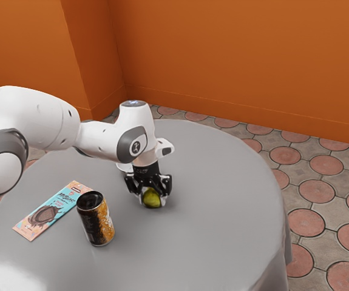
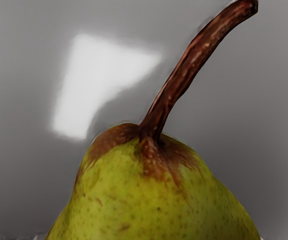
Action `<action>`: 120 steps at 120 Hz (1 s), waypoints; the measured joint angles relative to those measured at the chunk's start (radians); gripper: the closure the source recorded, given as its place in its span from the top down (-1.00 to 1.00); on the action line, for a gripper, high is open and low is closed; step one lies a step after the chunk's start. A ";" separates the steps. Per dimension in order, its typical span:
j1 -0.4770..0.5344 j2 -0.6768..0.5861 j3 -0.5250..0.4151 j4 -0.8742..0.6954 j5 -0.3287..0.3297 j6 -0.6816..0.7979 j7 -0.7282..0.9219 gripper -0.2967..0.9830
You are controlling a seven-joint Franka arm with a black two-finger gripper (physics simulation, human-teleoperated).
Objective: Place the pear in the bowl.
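Pear [image 1: 152, 199], one: yellow-green skin, fine dark speckles, russet-brown crown, long curved brown stem. Location: between both fingers of my gripper [image 1: 153, 193], held from two sides, at or just above the grey table [image 1: 210, 242]; which, I cannot tell.

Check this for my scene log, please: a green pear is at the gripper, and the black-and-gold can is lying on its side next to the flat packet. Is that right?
Not quite: the can stands upright, as the exterior view shows. It is next to the flat packet, and a green pear is at the gripper.
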 joint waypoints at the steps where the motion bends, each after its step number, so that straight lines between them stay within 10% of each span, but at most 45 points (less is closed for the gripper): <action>1: 0.000 0.000 0.000 0.000 0.000 0.000 0.000 0.10; 50: 0.000 -0.074 0.034 0.038 0.050 -0.029 -0.030 -0.21; 81: 0.007 0.112 0.177 0.381 0.091 -0.173 -0.029 -0.37; 120: 0.015 0.172 0.205 0.419 0.079 -0.249 -0.007 -0.46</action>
